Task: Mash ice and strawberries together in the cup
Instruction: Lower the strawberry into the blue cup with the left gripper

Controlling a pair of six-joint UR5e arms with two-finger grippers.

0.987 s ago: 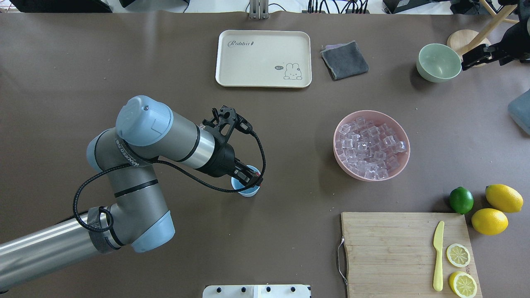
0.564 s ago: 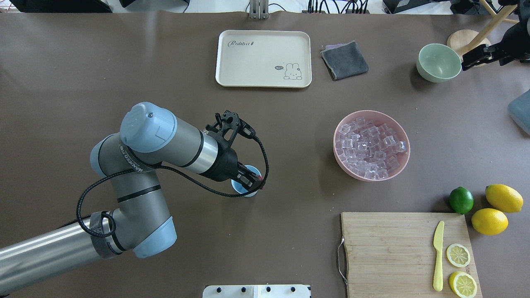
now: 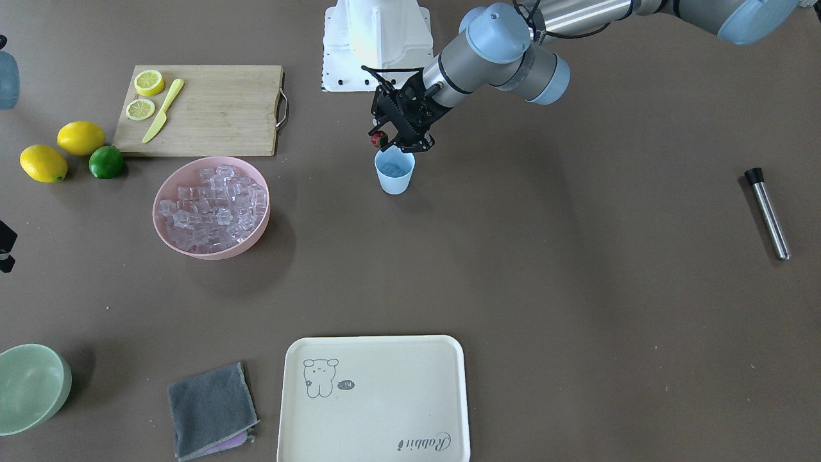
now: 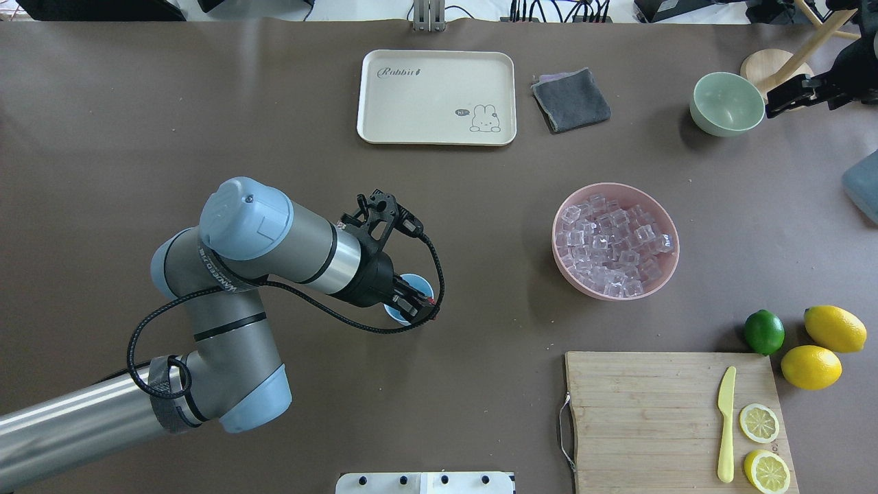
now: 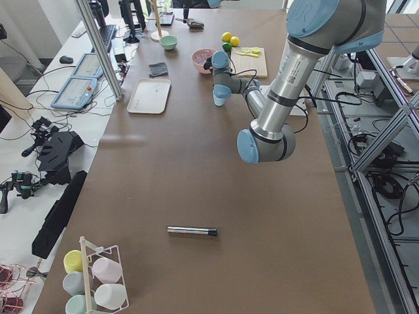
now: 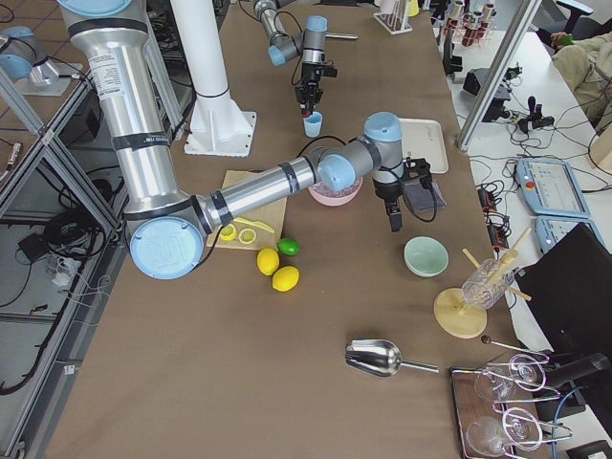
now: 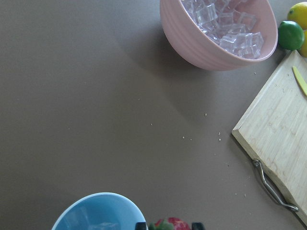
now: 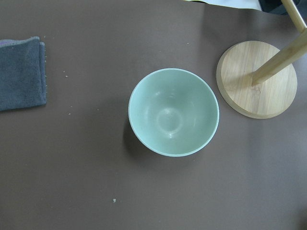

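Observation:
The light blue cup [image 3: 394,173] stands mid-table, and a little ice shows inside it. My left gripper [image 3: 387,142] hangs just above the cup's rim on the robot's side, shut on a small red strawberry [image 3: 378,138]. In the left wrist view the strawberry [image 7: 169,224] sits between the fingertips at the bottom edge, just right of the cup [image 7: 98,213]. From overhead the gripper [image 4: 420,307] covers part of the cup [image 4: 411,285]. More ice [image 4: 610,247] fills a pink bowl [image 4: 562,264]. My right gripper [image 4: 782,96] hovers by a pale green bowl [image 4: 727,103]; its jaws are wide open.
A cream tray [image 4: 436,96] and grey cloth [image 4: 571,99] lie at the far side. A cutting board [image 4: 645,418] holds a yellow knife and lemon halves, with a lime [image 4: 764,331] and two lemons beside it. A steel rod [image 3: 766,212] lies off to my left.
The left arm has shifted a little, and its gripper has edged toward the robot's side of the cup with the strawberry still held. The right arm has not moved.

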